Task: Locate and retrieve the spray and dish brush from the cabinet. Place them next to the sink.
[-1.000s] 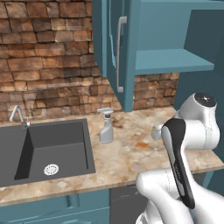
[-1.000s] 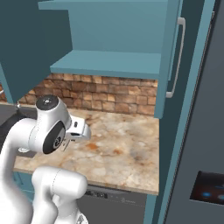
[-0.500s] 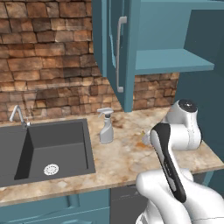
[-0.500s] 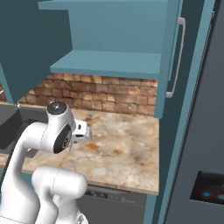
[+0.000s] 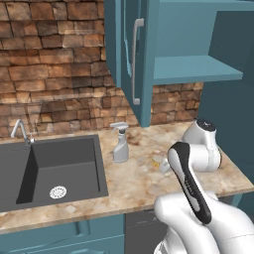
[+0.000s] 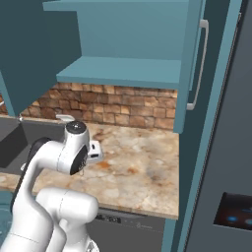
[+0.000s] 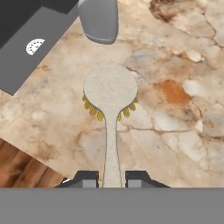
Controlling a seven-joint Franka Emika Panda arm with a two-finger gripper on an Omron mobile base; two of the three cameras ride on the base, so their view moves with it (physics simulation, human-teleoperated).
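Note:
My gripper (image 7: 111,178) is shut on the thin beige handle of the dish brush (image 7: 110,89). Its round head points away from the hand, yellow bristles down, low over the marble counter (image 7: 175,131). Just beyond the brush head stands the pale grey spray (image 7: 98,19). From the left base view, the spray (image 5: 119,144) stands upright on the counter, right of the dark sink (image 5: 54,166). The brush's yellow tip (image 5: 162,164) shows beside my forearm. The cabinet (image 5: 196,69) stands open above, with its teal shelf bare.
A chrome faucet (image 5: 20,130) rises behind the sink. The cabinet door with its grey bar handle (image 5: 135,62) hangs open above the spray. A dark fridge (image 6: 231,147) closes off the right. The counter's front edge and the wooden floor (image 7: 17,170) lie near my hand.
The arm has come down from in front of the cabinet toward the counter, carrying the brush to a spot just right of the spray. The spray has not moved.

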